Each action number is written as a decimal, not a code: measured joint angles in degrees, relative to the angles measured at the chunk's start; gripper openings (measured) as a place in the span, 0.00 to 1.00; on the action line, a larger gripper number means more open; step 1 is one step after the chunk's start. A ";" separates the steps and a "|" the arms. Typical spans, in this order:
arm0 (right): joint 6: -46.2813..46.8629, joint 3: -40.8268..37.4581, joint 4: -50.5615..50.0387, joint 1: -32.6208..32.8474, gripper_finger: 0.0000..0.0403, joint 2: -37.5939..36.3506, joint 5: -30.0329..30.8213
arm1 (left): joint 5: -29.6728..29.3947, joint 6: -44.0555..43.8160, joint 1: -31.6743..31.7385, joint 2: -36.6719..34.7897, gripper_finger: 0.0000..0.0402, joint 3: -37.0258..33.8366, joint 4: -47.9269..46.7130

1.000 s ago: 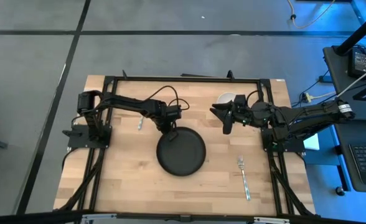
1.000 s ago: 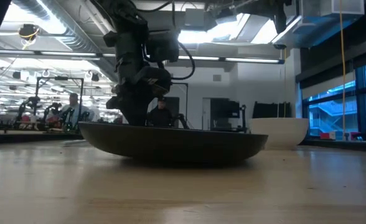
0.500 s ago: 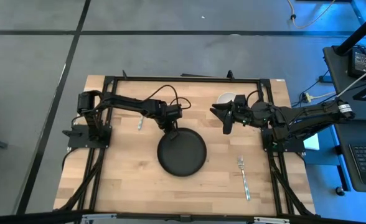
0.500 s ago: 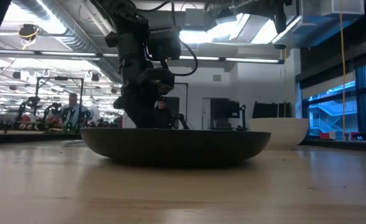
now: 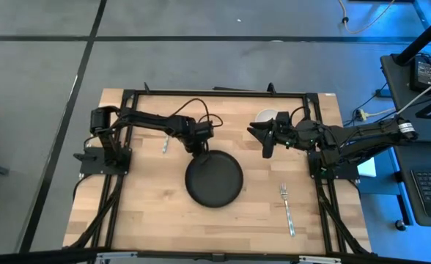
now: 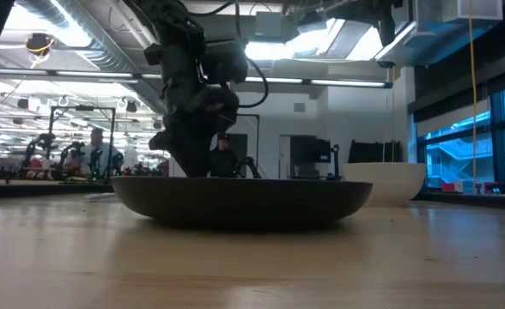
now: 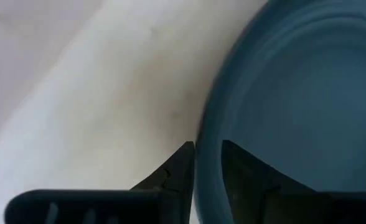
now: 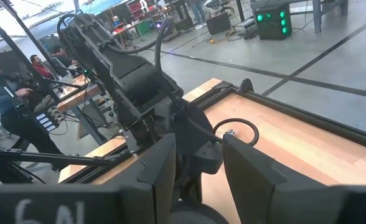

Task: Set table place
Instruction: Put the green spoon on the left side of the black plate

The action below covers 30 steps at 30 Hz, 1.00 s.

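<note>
A dark round plate (image 5: 215, 183) lies on the pale wood table (image 5: 142, 213); in the low view the plate (image 6: 244, 202) sits level on its base. My left gripper (image 5: 199, 150) is at the plate's far-left rim, partly open around it; its wrist view shows the plate (image 7: 307, 93) close up. My right gripper (image 5: 267, 143) hovers open above the table next to a white bowl (image 5: 266, 116), touching nothing. From table height the bowl (image 6: 390, 182) stands behind the plate. My left gripper (image 7: 208, 162) has the plate's rim (image 7: 208, 134) loose between its two parted fingers, one finger (image 7: 180, 171) outside the plate and the other (image 7: 248, 177) over its inner surface. It comes from above and from the table's far-left side. The plate rests level on the table.
A silver fork (image 5: 286, 209) lies near the table's right near corner. A small utensil (image 5: 165, 145) lies left of the left arm's wrist. Black frame bars run along the table's edges. People and workbenches show in the room beyond the table.
In the low view the plate's side that was held by my left gripper has come down, so the plate stands level instead of slightly tilted, and it has shifted a little toward the right. My left gripper has stayed at about the same height.
</note>
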 joint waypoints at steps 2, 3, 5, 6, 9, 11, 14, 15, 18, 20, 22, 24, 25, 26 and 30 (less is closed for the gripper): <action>0.00 0.00 0.00 0.00 0.33 0.00 0.00 | 3.39 -1.16 0.56 -0.48 0.19 -0.03 -0.13; 0.00 0.00 -0.02 0.00 0.33 0.00 0.00 | 4.89 -1.48 0.80 -1.09 0.19 -0.07 -0.27; 0.00 0.00 -0.18 0.00 0.33 0.00 0.01 | 6.16 -1.53 1.00 -2.66 0.19 0.01 0.80; 0.00 0.00 -0.26 0.00 0.33 0.00 0.02 | 6.01 -1.53 0.98 -3.57 0.19 0.01 0.56; 0.00 0.00 -0.33 0.00 0.33 0.00 0.02 | 2.95 -1.53 0.95 -7.06 0.18 0.01 0.39; 0.00 0.00 -0.35 0.00 0.33 0.00 0.02 | -0.17 -1.53 0.94 -9.71 0.18 0.01 -1.05; 0.00 0.00 -0.37 0.00 0.33 0.00 0.01 | -3.55 -3.95 0.96 -13.23 0.17 0.06 -6.26; 0.00 0.00 -0.37 0.00 0.33 0.00 0.00 | -4.93 -5.93 0.96 -14.29 0.17 0.06 -9.60; 0.00 0.00 -0.54 0.00 0.33 0.00 0.02 | -10.83 -11.62 0.91 -15.87 0.17 0.06 -18.50; 0.00 0.00 -0.57 0.00 0.33 0.00 0.02 | -16.40 -14.57 1.10 -16.16 0.17 0.06 -23.67; 0.00 0.00 -0.64 0.00 0.33 0.00 0.02 | -20.69 -20.96 2.20 -16.12 0.17 0.06 -26.67; 0.45 0.00 -0.66 0.00 0.33 0.00 0.04 | -20.32 -27.85 4.32 -16.11 0.17 -0.16 -28.63; 1.23 0.00 -0.68 0.00 0.33 0.00 0.04 | -19.14 -29.59 5.49 -16.11 0.17 -0.54 -28.23; 1.91 0.00 -0.74 0.00 0.33 0.00 0.04 | -18.32 -30.21 6.57 -16.08 0.17 -1.07 -27.77; 4.31 0.00 -1.45 0.00 0.33 0.00 0.02 | -18.08 -28.89 11.91 -16.05 0.17 -3.05 -27.46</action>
